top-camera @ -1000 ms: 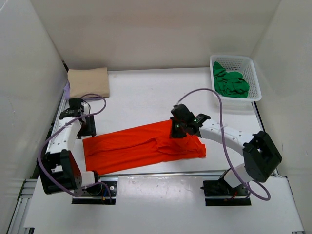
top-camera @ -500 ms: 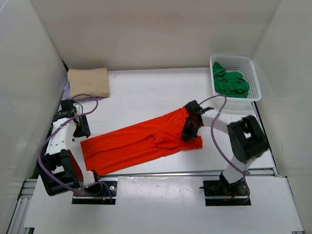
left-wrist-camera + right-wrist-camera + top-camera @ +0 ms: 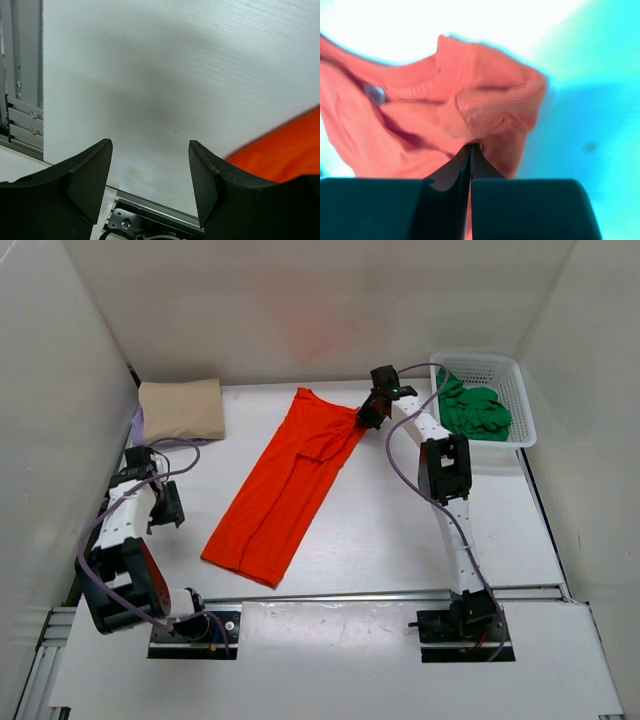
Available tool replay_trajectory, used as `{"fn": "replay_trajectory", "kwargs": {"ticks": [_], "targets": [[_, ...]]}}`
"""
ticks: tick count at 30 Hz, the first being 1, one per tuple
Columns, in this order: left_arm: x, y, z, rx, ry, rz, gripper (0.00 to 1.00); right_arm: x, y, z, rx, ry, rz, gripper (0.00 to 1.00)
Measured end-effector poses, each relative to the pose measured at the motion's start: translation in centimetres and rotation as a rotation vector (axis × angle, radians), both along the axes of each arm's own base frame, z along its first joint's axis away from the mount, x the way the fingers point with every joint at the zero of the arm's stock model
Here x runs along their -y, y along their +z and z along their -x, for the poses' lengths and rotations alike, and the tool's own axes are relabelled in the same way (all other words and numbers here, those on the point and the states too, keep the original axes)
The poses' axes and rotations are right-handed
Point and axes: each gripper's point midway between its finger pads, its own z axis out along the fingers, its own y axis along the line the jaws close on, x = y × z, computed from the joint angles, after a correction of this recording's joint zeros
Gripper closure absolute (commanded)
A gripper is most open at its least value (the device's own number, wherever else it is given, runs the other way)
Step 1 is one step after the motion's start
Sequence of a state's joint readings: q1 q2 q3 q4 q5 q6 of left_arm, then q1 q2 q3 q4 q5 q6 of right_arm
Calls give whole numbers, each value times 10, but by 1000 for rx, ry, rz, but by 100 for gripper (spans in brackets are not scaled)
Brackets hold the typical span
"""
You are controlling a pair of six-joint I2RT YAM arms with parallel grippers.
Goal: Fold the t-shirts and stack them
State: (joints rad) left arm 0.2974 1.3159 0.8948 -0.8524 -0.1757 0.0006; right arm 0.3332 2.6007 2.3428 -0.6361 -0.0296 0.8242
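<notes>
The orange-red t-shirt (image 3: pixel 290 485) lies folded lengthwise in a long strip, running diagonally from the table's near left up to the far middle. My right gripper (image 3: pixel 368 416) is shut on its upper right edge near the collar; the right wrist view shows the cloth (image 3: pixel 470 115) bunched at the closed fingertips. My left gripper (image 3: pixel 160 508) stands open over bare table at the left, a corner of the orange-red t-shirt (image 3: pixel 285 150) to its right. A beige t-shirt (image 3: pixel 182 408) lies folded at the far left. A green t-shirt (image 3: pixel 472 410) sits crumpled in the basket.
The white mesh basket (image 3: pixel 520 430) stands at the far right corner. A sliver of lavender cloth (image 3: pixel 137 426) peeks out beside the beige pile. White walls enclose the table on three sides. A metal rail (image 3: pixel 330 594) runs along the near edge.
My right gripper has swept from the table's near middle to the far side, dragging the orange-red t-shirt round from lying crosswise to a steep diagonal. The left gripper drew back slightly to the left.
</notes>
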Motion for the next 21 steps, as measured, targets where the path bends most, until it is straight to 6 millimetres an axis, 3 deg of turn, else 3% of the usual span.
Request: {"fn": "replay_trajectory", "kwargs": {"ticks": [3,6,9,10,14,16,18,19,21], "targets": [[1,-9,2,-43,0,16,27,13,2,-17,35,-52,-53,90],[3,-12,3,-64,-3,29,27,21,20,-26,99,-26,-59,80],[3,-7,0,-55,-6,35,27,19,62,1,146,55,-44,60],[4,-5,-2,-50,-9,40,27,17,82,20,169,92,-33,53],[7,13,-9,7,-18,46,25,2,183,103,347,239,-10,43],[9,27,-8,51,-24,41,24,-6,226,156,449,310,-26,39],[11,45,-4,112,-28,28,23,-10,248,205,513,355,-60,39],[12,54,-1,141,-29,20,19,-10,246,224,519,367,-72,39],[15,73,8,204,-33,1,15,-12,220,266,467,395,-92,38]]}}
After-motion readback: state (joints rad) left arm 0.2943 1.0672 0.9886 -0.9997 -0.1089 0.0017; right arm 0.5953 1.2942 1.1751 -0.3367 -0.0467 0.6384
